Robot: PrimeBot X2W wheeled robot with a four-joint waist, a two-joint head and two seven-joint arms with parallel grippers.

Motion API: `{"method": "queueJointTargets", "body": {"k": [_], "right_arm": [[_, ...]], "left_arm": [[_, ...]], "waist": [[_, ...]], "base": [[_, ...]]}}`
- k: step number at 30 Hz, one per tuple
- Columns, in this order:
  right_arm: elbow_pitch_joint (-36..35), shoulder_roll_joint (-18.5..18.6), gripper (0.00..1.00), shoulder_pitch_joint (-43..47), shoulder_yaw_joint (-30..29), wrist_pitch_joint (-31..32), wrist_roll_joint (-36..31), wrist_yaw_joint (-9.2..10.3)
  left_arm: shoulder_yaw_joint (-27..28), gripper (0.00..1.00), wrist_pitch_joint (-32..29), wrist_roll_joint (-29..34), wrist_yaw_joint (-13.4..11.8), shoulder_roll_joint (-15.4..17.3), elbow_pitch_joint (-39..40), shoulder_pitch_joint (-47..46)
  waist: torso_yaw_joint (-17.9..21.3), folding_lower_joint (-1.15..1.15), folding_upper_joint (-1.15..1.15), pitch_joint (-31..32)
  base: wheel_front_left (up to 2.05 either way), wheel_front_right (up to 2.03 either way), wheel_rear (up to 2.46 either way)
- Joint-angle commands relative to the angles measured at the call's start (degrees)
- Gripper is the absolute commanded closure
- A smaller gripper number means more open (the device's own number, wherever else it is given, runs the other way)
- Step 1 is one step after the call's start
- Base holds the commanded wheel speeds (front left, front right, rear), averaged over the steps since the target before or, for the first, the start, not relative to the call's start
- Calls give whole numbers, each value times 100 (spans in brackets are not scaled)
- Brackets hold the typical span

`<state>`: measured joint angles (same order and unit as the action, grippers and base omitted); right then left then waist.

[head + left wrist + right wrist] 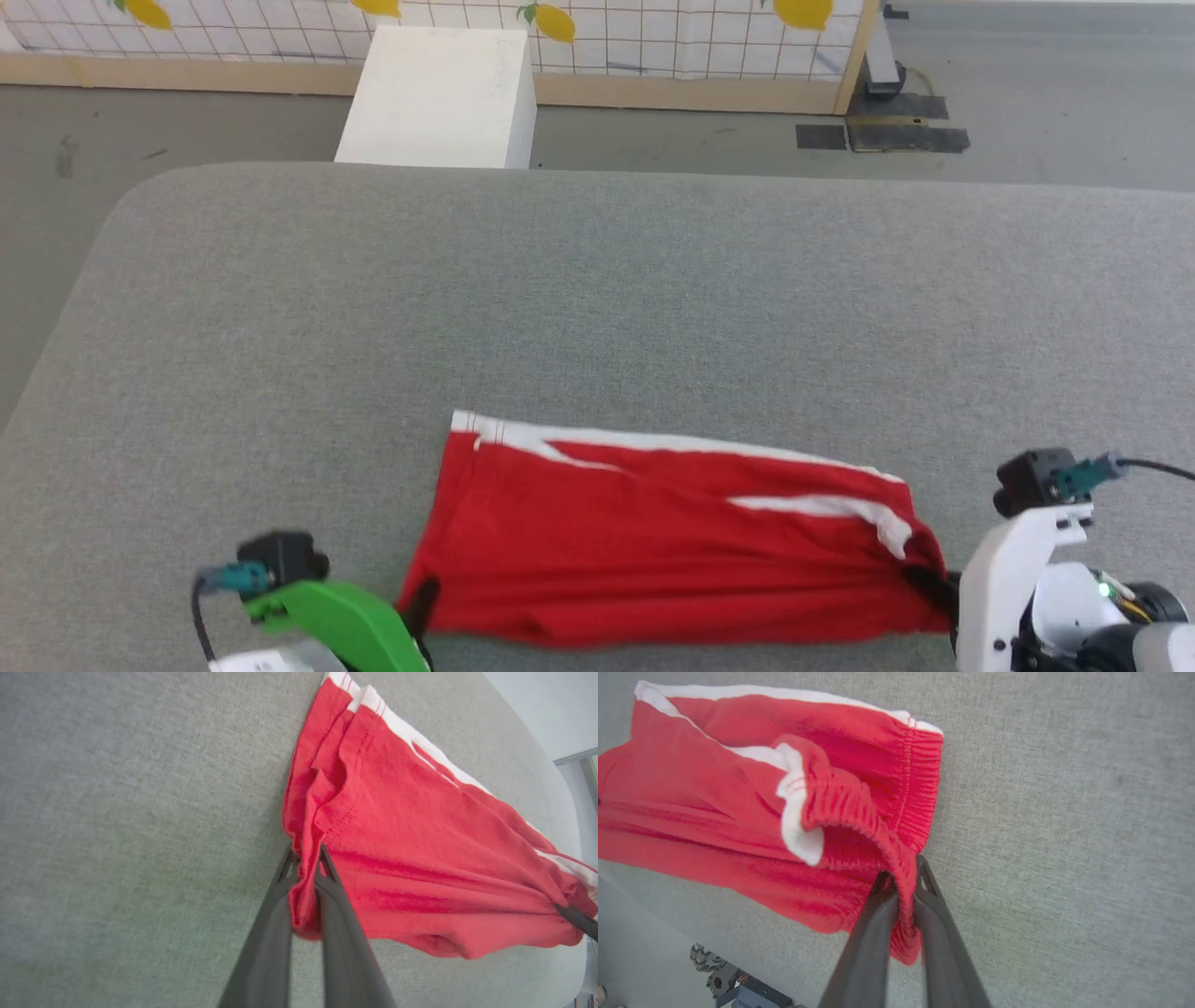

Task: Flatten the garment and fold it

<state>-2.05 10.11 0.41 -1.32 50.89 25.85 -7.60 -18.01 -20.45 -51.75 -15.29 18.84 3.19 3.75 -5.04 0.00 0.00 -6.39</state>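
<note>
Grey surface (597,299) carries garment (653,551), stretched between left pincer (306,854) and right pincer (903,870); both lie low, clamped on its near corners.

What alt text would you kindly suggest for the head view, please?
A red garment with white trim lies near the front edge of the grey table, stretched between the left tool and the right tool, which pinch its ends.
</note>
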Motion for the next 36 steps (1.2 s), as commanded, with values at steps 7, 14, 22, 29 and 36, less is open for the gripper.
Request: {"method": "queueJointTargets", "body": {"k": [7,14,22,29,36], "right_arm": [[139,59,93,198,-30,-138,-275,11],[48,32,0,190,52,-377,-244,11],[-259,25,0,21,22,-595,-506,11],[381,-223,0,-486,126,-1039,-1063,11],[1217,-326,0,-845,426,-1094,-1277,11]], "left_arm": [[-79,29,-57,0,-152,-24,-157,262],[286,0,265,65,-174,124,46,40],[579,0,1919,1051,150,407,236,-373],[478,0,3437,2092,424,339,27,-657],[666,0,3541,2814,640,25,140,-789]], "waist": [[10,0,0,-7],[39,0,0,64],[86,0,0,48],[47,0,0,-165],[-96,0,0,-322]], "base": [[0,0,0],[0,0,0],[0,0,0],[0,0,0],[0,0,0]]}}
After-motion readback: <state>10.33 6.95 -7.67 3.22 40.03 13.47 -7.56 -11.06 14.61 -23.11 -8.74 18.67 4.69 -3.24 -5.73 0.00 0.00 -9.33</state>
